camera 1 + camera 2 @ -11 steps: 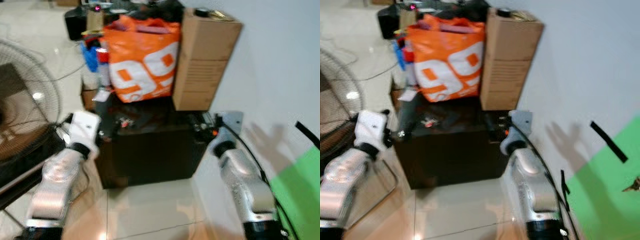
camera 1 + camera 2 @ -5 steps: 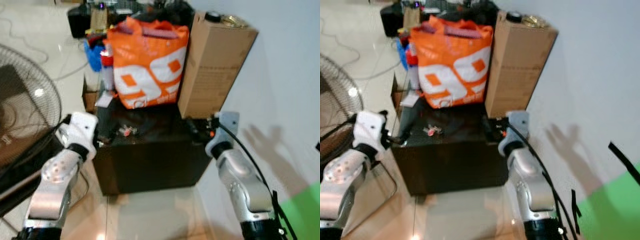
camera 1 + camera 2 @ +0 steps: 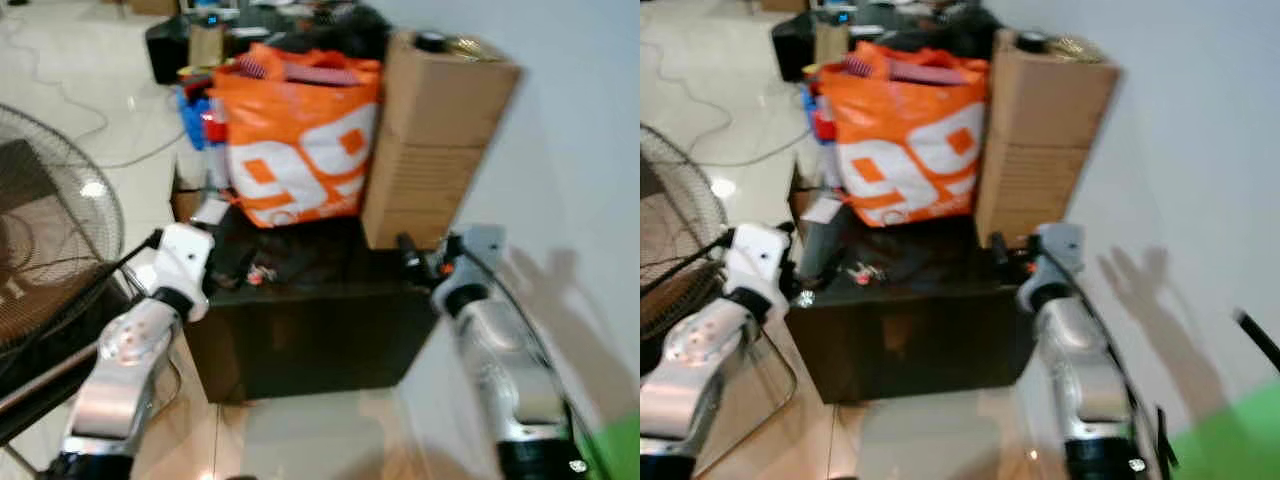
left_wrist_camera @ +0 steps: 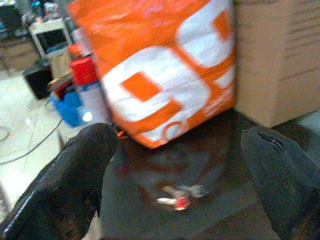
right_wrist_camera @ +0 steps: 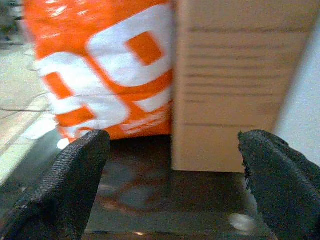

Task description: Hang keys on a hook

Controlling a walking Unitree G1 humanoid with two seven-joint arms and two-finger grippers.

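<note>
A small bunch of keys with a red tag [image 4: 176, 195] lies on the glossy top of a low black cabinet [image 3: 310, 330], at about 7 o'clock from a bulging orange-and-white plastic shopping bag [image 3: 300, 150]. A tall brown cardboard box [image 3: 435, 140] stands touching the bag at its 3 o'clock, against a pale wall. The left gripper [image 4: 180, 190] hovers at the cabinet's near left corner, fingers wide apart, keys beyond them. The right gripper [image 5: 175, 185], fingers likewise spread, faces the box from the near right corner. A wire fan guard [image 3: 55, 240] stands at 9 o'clock.
</note>
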